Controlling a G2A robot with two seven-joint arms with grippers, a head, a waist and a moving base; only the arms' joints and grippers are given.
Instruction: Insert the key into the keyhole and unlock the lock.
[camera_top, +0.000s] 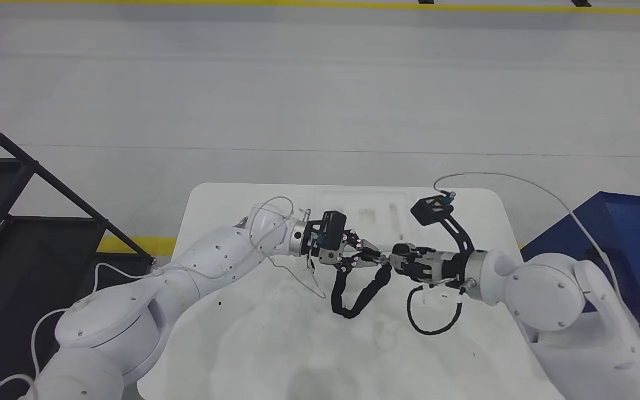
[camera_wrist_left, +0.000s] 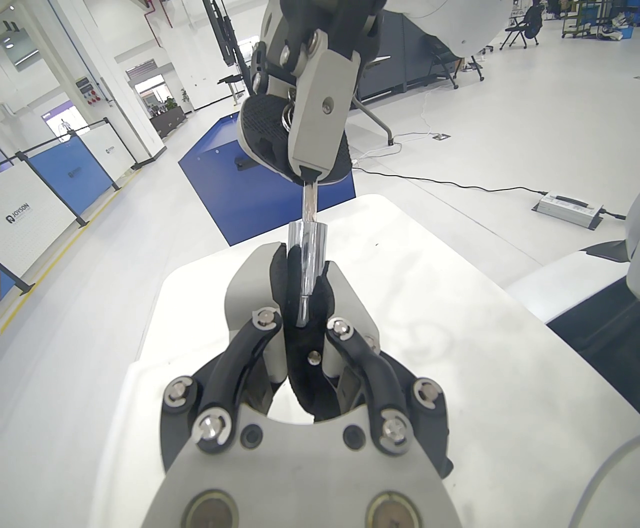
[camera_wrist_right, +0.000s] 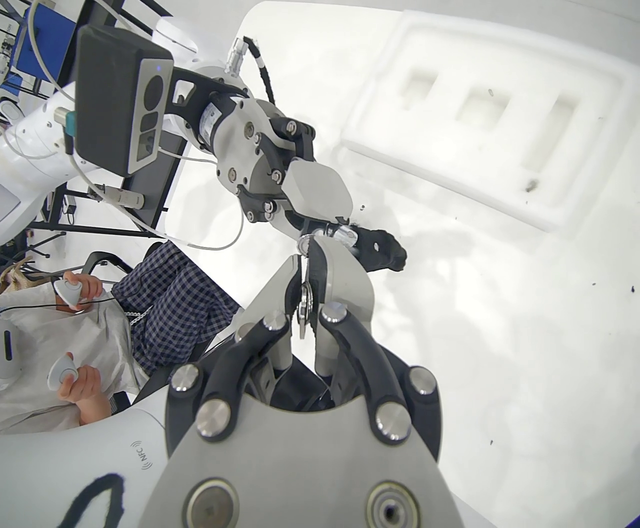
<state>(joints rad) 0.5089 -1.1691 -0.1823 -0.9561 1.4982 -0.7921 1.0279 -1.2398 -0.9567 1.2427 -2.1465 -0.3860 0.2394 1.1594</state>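
**Left gripper** (camera_wrist_left: 302, 270): closed narrow on the lock (camera_wrist_left: 308, 250) and held clear above the table (camera_wrist_left: 450, 310). The pads grip the black body, and the chrome barrel stands out past the fingertips.

**Lock:** the long axis runs straight out along the left gripper's fingers. The keyhole end faces away from that gripper, toward the right one. Seen from the top, this axis lies crosswise over the middle of the table, running from one arm to the other. The black cable (camera_top: 360, 292) hangs from the lock in a loop below the two grippers.

**Key** (camera_wrist_left: 310, 202): a slim metal blade in line with the barrel, pointing at the left gripper. Its tip meets the barrel's end face. How deep it sits cannot be told. The flat head, with a ring, is hidden between the right gripper's pads.

**Right gripper** (camera_wrist_left: 310, 172): pinched shut on the key's head, fingertip to fingertip with the left gripper. The barrel and the blade bridge the gap between them. In its own wrist view, its fingers (camera_wrist_right: 345, 280) cover most of the barrel.

**Table:** a white top under both arms, touching neither the lock nor the key.

**Tray** (camera_wrist_right: 500, 165): white foam with three rectangular recesses, lying on the table's far side beyond the grippers.

**Mat** (camera_wrist_left: 220, 165): blue, on the floor past the table's edge.

**Box** (camera_wrist_left: 570, 207): grey and flat, on the floor, with a black lead running to it.
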